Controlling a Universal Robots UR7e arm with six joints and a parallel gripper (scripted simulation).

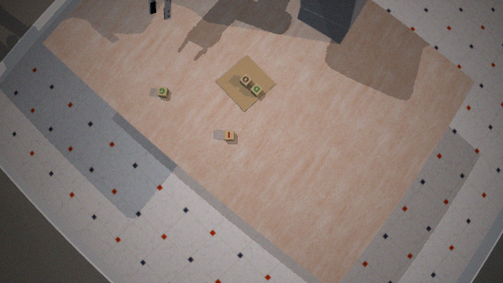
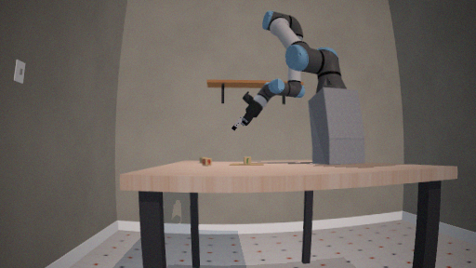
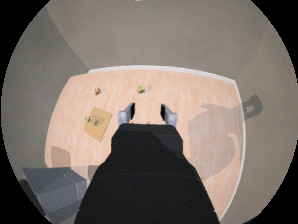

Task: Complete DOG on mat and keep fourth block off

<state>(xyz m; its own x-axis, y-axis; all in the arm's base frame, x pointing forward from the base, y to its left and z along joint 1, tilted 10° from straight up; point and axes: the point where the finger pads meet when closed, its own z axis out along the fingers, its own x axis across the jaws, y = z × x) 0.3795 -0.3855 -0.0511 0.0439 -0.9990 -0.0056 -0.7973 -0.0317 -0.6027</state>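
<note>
A tan mat lies on the wooden table. On it sit a block with a dark O and a block with a green D, side by side. A block with a green G lies off the mat on the table. A block with a red I also lies off the mat. My gripper is open and empty, high above the table; its fingers show in the wrist view, with the mat and the two loose blocks far below.
The grey robot pedestal stands at the table's back edge. A wooden shelf hangs on the wall behind.
</note>
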